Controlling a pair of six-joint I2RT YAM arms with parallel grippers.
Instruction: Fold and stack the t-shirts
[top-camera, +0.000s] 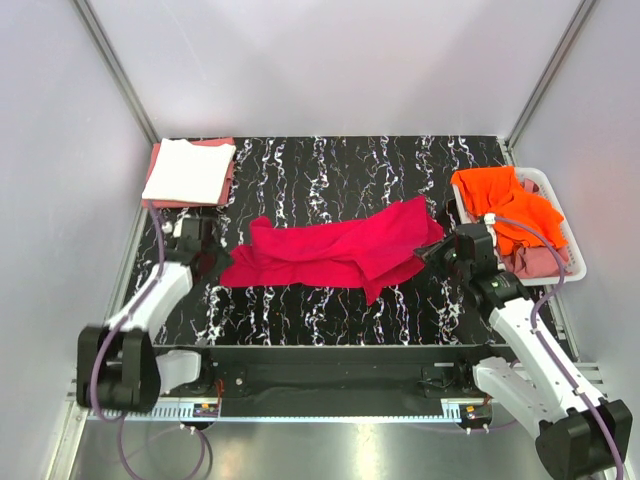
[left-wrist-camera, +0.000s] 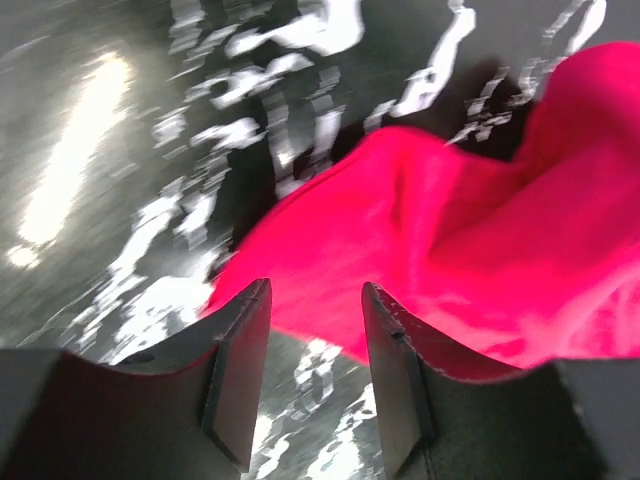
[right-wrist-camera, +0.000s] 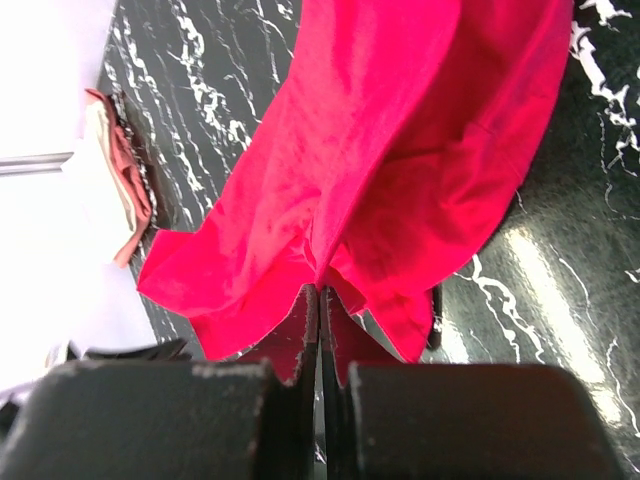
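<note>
1. The right fingers (right-wrist-camera: 300, 400) are pressed together, pinching an edge of the crimson t-shirt (top-camera: 335, 255) at its right end.
2. The left fingers (left-wrist-camera: 240, 370) stand spread with the crimson shirt's edge showing between their tips. Their tips are over the shirt's left edge and hold nothing.
3. The crimson t-shirt lies rumpled across the middle of the table, drawn out left to right and not yet folded.
4. Done, as I judge it: a white t-shirt (top-camera: 188, 170) lies folded on a salmon-pink t-shirt (top-camera: 229, 170) at the far left corner.
5. Left to do: the crimson one, then the orange t-shirt (top-camera: 505, 205) heaped in the basket (top-camera: 545, 180) at the right, with pinkish cloth beneath it.
6. No brand, label or writing can be read.
</note>
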